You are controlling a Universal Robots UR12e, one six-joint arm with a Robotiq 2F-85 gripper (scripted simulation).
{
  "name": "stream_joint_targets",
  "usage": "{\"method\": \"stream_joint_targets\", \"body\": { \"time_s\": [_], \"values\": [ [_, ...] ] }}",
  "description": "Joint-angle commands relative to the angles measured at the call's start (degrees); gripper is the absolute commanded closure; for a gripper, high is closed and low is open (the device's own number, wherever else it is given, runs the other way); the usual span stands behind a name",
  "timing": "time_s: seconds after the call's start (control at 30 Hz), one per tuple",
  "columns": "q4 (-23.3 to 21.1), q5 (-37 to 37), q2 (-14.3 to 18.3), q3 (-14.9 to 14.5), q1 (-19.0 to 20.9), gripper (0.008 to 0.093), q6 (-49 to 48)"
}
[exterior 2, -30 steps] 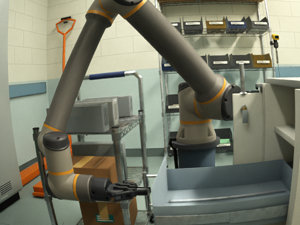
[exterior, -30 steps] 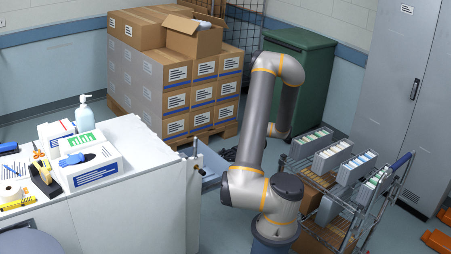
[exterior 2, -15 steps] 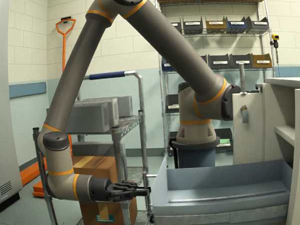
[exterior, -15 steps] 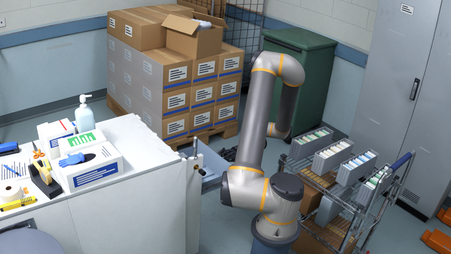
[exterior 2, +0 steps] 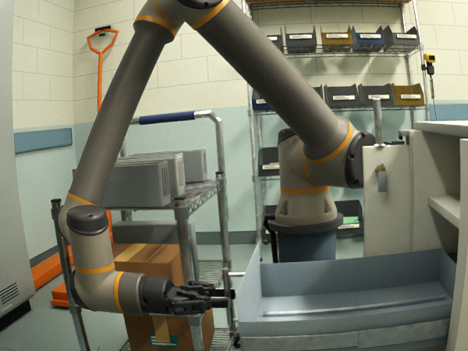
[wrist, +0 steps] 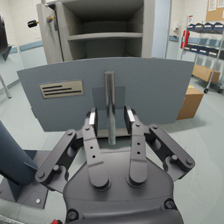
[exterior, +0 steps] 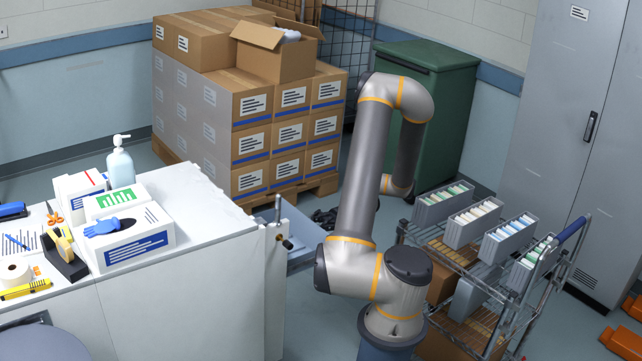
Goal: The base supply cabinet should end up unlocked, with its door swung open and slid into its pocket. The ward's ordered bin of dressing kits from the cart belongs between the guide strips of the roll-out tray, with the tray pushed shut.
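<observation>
The blue-grey roll-out tray (exterior 2: 343,289) stands pulled out of the base cabinet (wrist: 102,31) near the floor. A guide strip (exterior 2: 353,305) runs along its floor, and the tray is empty. A steel bar handle (wrist: 110,107) stands upright on the tray's front panel (wrist: 107,90). The cabinet door is out of its opening, and the shelves show inside. Several grey bins of dressing kits (exterior: 476,221) sit in a row on the top of the wire cart (exterior: 494,278). My gripper (wrist: 110,116) is low, at the tray's front, with the handle between its fingers. It is open and holds nothing.
Behind the tray stand a wire shelf rack of bins (exterior 2: 343,47) and my arm's base (exterior 2: 306,226). A pallet of cartons (exterior: 251,112) and a green waste bin (exterior: 426,99) stand by the far wall. Cartons (exterior 2: 156,289) sit low on the cart beside my wrist.
</observation>
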Motion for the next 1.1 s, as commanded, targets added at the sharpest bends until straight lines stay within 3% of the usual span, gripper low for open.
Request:
{"method": "stream_joint_targets", "body": {
  "time_s": [0.0, 1.07],
  "values": [
    [0.0, 0.0, 0.0, 0.0, 0.0, 0.0534, 0.0],
    [1.4, -1.6, 0.8, -2.3, -1.6, 0.0534, 0.0]
  ]
}}
